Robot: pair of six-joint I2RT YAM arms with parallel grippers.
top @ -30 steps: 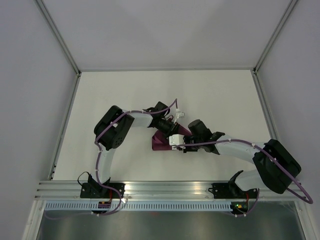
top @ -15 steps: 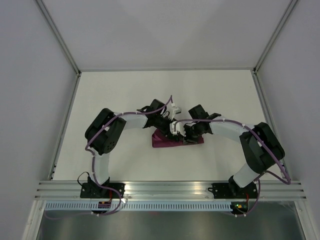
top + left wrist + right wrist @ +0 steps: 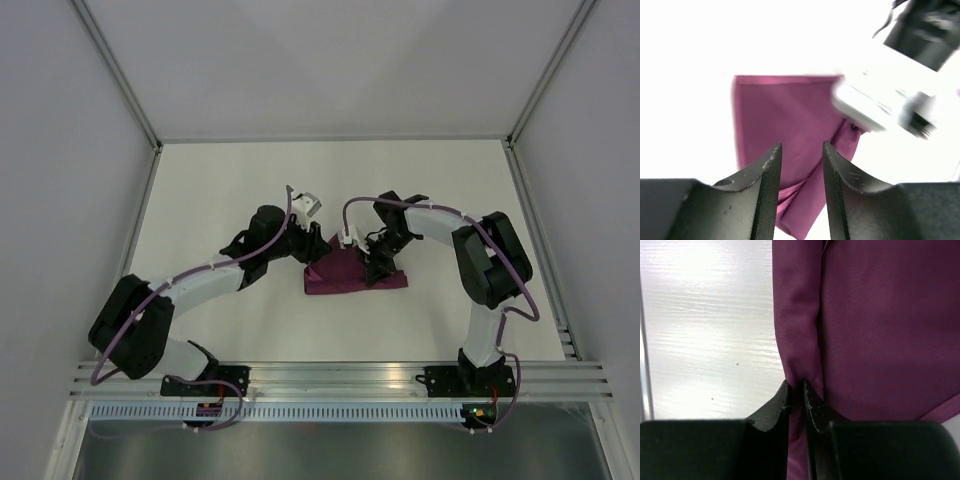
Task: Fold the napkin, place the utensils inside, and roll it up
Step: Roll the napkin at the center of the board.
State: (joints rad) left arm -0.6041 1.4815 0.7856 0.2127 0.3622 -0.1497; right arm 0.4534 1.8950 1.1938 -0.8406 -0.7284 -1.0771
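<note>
Left arm: reaches in from the near-left corner, low across the worktop (image 3: 220, 190).
Left fingers (image 3: 765, 175): parted with a narrow gap and nothing between them. They sit just left of the cloth, aimed at its left edge, and do not appear to touch it.
Napkin (image 3: 345, 280): mid-worktop, between the two arms. It is mostly spread flat, with one edge folded over, and is wider along the near side. The left wrist view shows overlapping layers, with a loose flap hanging at the lower edge.
Utensils: none visible in any view. Cannot tell whether they lie inside the folds.
Right fingers (image 3: 775, 407): closed tight on a raised ridge of cloth at the right part of the napkin. The ridge runs straight away from the tips, with bare worktop beside it.
Step in hand (my reading): folding one edge of the napkin over. The right side holds the fold and the left is free to help.
Doing it well: keep the right pinch firm and low so the layers stay stacked. Bring the left fingers onto the loose flap before anything is pulled. Move both ends together so the fold stays even.
Watch for: glossy thin cloth sliding out of the pinch, or the layers fanning apart if only one end is drawn.
</note>
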